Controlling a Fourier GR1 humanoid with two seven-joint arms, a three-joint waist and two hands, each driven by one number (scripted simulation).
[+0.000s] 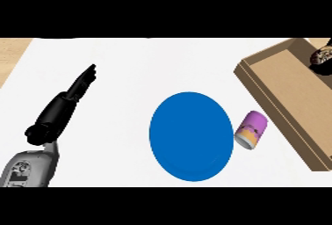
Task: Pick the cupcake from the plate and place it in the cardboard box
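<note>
Blue plate (pixel 190 135) sits bare at centre — the cupcake (pixel 322 56) shows at the far right edge, over the box (pixel 279 85), with the right hand (pixel 320 67) dark beneath it; whether those fingers grip it I cannot tell. Left hand (pixel 76 90) rests at the left, fingers straight, holding nothing. A purple can (pixel 250 129) lies between plate and box. Risk, as I judge it — letting go near the wall could tip the cupcake outside.

One plate (pixel 190 136), one can (pixel 251 130), one cardboard box (pixel 279 94).
</note>
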